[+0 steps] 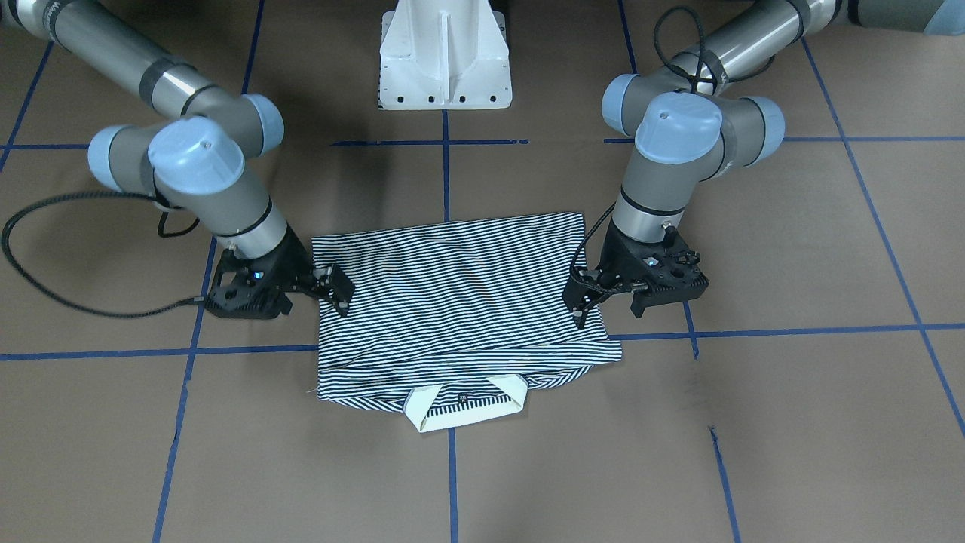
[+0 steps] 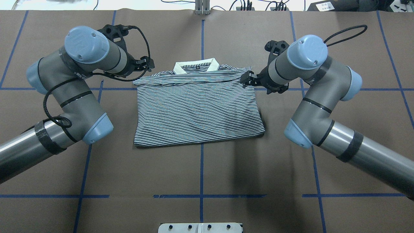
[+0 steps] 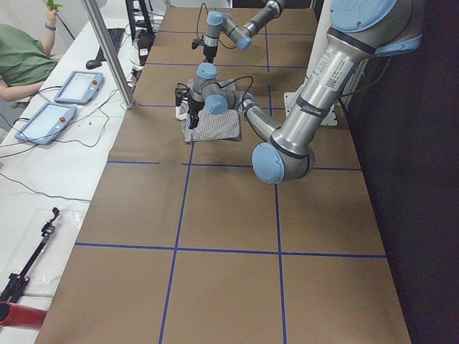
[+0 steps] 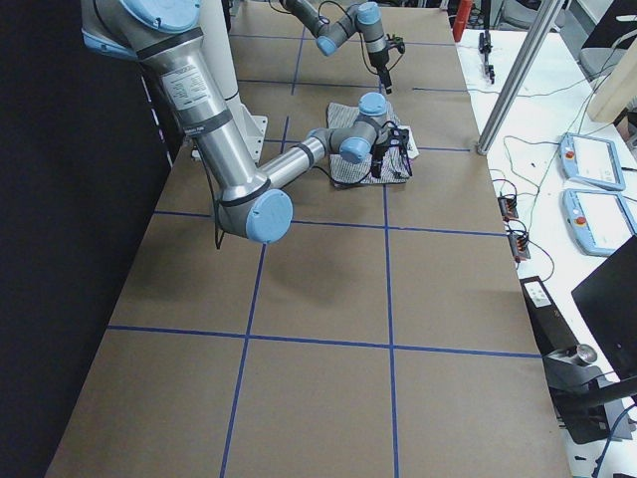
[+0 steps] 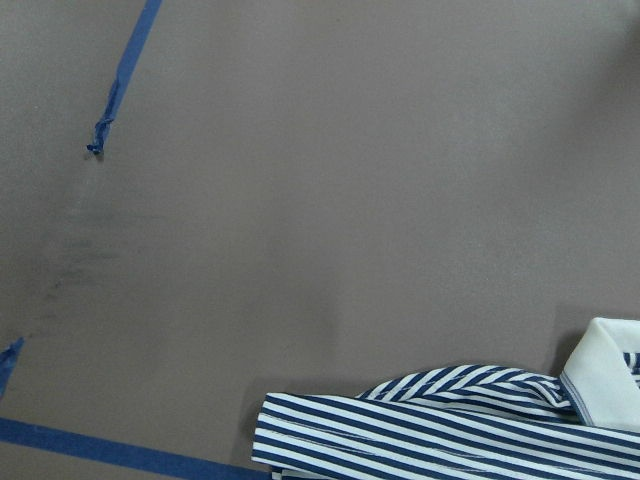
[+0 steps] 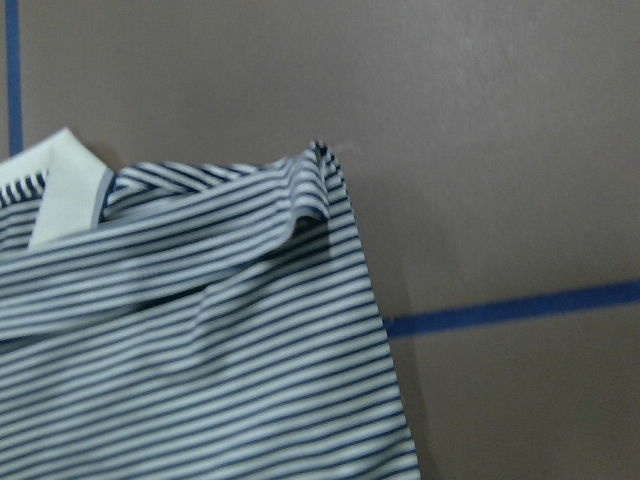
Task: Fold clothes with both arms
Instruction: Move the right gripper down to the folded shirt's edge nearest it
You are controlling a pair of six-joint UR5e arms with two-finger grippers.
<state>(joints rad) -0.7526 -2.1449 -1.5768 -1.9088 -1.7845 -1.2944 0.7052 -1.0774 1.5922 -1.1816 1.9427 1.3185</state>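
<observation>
At the centre of the brown table point(image 2: 200, 171) the striped polo shirt point(image 2: 197, 110) lies folded flat. The left gripper point(image 2: 147, 63) at its 10 o'clock and the right gripper point(image 2: 247, 78) at 2 o'clock hover with jaws apart, empty. The cream collar point(image 2: 194, 66) sits at 12. The cloth looks soft, light and limp, so pinch the shoulder corners through all layers.

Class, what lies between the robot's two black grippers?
The folded navy-and-white striped polo shirt fills the stretch between the left gripper and right gripper, clearest in the overhead view.
</observation>
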